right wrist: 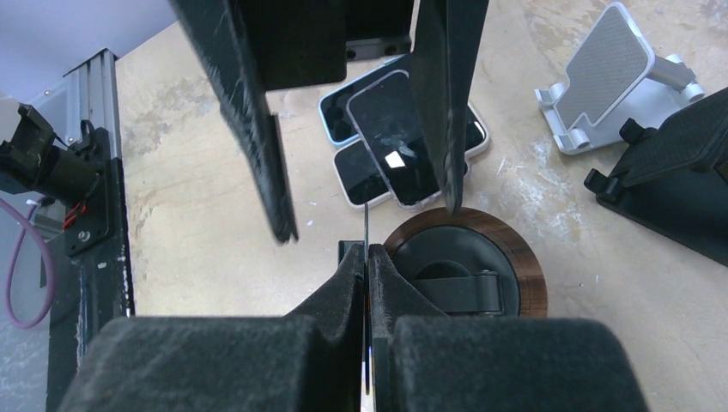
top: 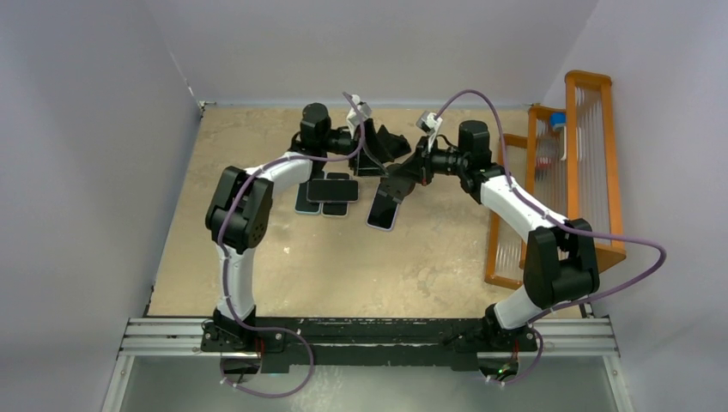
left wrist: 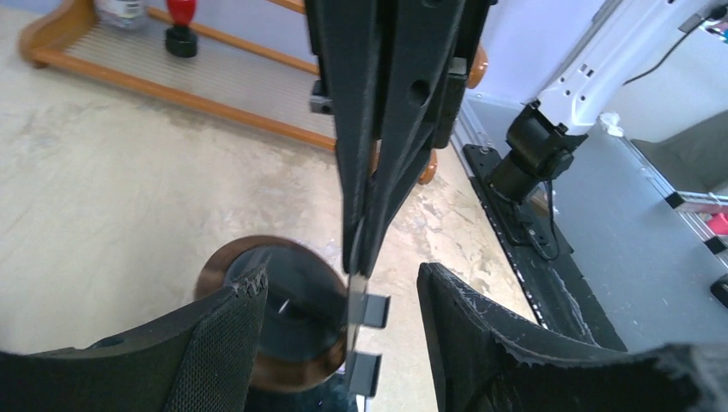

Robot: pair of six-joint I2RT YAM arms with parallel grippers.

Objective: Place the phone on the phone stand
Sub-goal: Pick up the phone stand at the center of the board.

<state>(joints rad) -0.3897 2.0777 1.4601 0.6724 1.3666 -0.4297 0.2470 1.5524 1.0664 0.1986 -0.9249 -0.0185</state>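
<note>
In the overhead view the left arm (top: 240,210) arches from the lower left of the frame to the upper centre. It passes above a pile of spare phones (top: 329,193) lying flat on the table (top: 343,275), left of centre. The left gripper (left wrist: 339,276) is spread wide. In its own camera its two padded fingers (left wrist: 215,343) fill the lower left and lower right of the frame and touch nothing between them. Down the middle of that frame, from the top edge, comes the right gripper (right wrist: 367,257), pinched tight on the phone (top: 384,210) stand's plate, which shows there only as a thin edge with two small square lips.

Overhead, the phone is partly hidden under the stand, slightly right of centre, with its dark screen towards the camera. I cannot tell whether its lower end touches the table.

In the right wrist view the edge of the stand's plate is a thin line coming out of the closed foam tips at lower centre. The stand's round wooden base (right wrist: 534,275), with its black top, sits just to the right of that line, close beside it, and the phone is not on it. Further right in the same frame a silver stand (right wrist: 601,73) is in the upper right corner and a black stand (right wrist: 678,172) is at the right edge. At the far right of the overhead view a wooden rack (top: 589,79) stands at the table's right side
</note>
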